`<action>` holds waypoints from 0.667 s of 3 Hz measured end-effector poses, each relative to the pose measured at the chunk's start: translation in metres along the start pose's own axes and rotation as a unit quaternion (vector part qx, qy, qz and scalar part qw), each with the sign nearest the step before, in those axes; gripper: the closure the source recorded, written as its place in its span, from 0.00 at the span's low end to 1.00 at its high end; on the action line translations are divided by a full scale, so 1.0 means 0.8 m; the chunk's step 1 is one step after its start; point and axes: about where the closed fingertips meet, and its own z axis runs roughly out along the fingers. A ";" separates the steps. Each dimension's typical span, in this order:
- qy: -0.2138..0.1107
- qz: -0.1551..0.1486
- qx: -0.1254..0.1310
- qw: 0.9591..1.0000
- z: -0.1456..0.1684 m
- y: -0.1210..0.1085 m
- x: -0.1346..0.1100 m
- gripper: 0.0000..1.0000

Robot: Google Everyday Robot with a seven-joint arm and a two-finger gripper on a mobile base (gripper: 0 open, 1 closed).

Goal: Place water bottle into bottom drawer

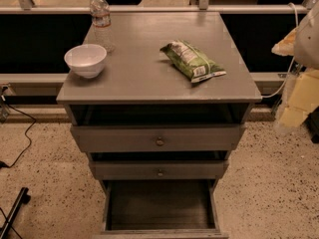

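- The grey painted cabinet (149, 81) has a flat, smooth top and stands on a speckled floor (271, 183).
- The water bottle (101, 20) is upright at the far left corner of the top. It is clear plastic with a white cap, and it is just behind a round white bowl (85, 59).
- A crinkled green snack bag (193, 60) lies right of centre.
- The bottom drawer (159, 205) is pulled out, dark wood inside.
- The gripper (298, 101) is a pale shape at the right edge, well apart from the bottle. It is spread open.

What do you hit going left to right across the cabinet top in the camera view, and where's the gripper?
white bowl → water bottle → green snack bag → gripper, off the cabinet at the right edge of the view.
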 end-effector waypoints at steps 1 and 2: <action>0.000 0.000 0.000 1.000 0.000 0.000 0.000 0.00; -0.037 -0.039 0.027 0.998 -0.002 -0.037 -0.057 0.00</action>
